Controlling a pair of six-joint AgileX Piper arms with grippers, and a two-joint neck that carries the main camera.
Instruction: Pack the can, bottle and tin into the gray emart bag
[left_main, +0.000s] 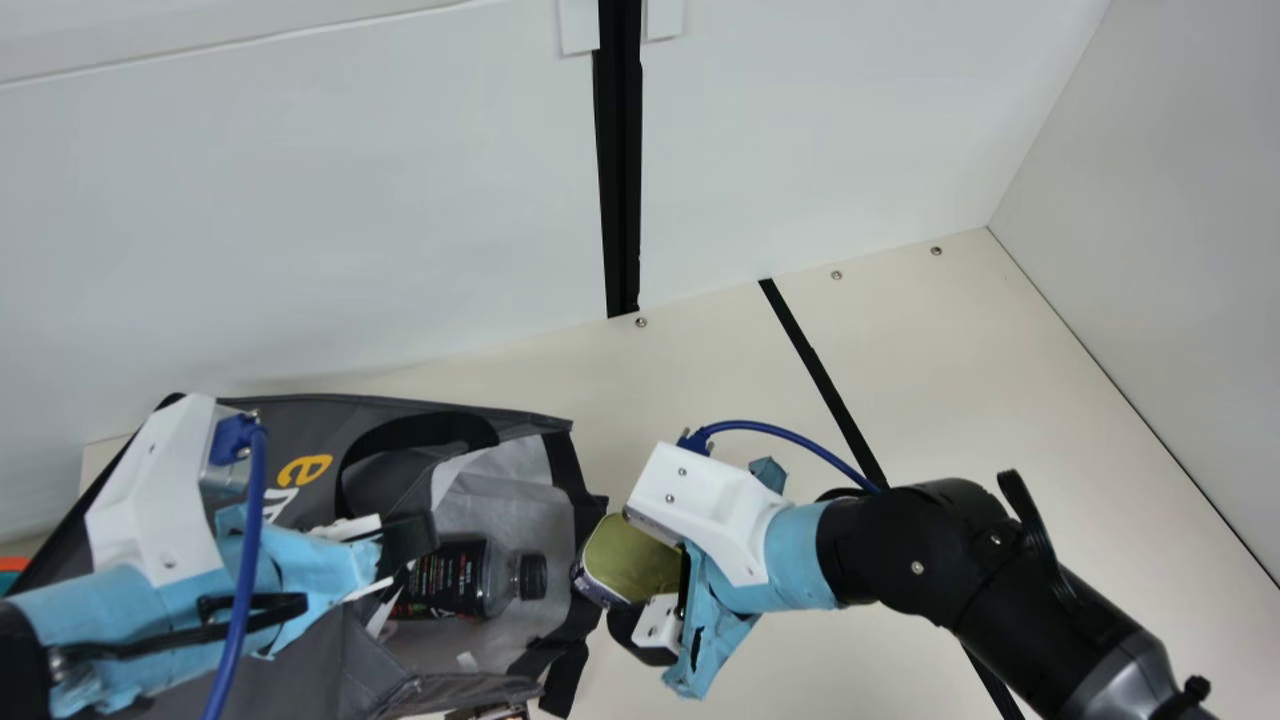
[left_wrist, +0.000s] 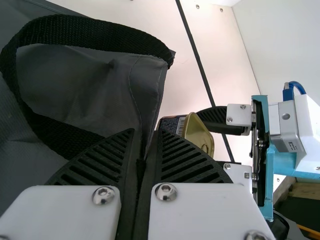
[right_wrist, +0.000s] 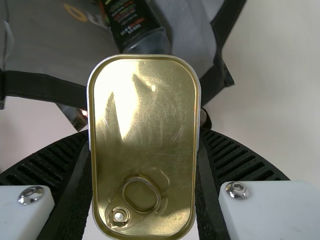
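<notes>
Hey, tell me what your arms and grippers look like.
My left arm and right arm are black, each with light-blue wrapping, a white housing and a blue cable. My left gripper and right gripper have black, ribbed, curved fingers on white mounts with silver screws.

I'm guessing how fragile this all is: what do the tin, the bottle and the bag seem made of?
The tin looks like thin, glossy gold-toned metal, with bright reflections, fine scratches and a ring pull.
The bottle seems to be clear plastic, perhaps glass, see-through around its dark label.
The gray bag looks like matte synthetic fabric, creased and stitched.
</notes>
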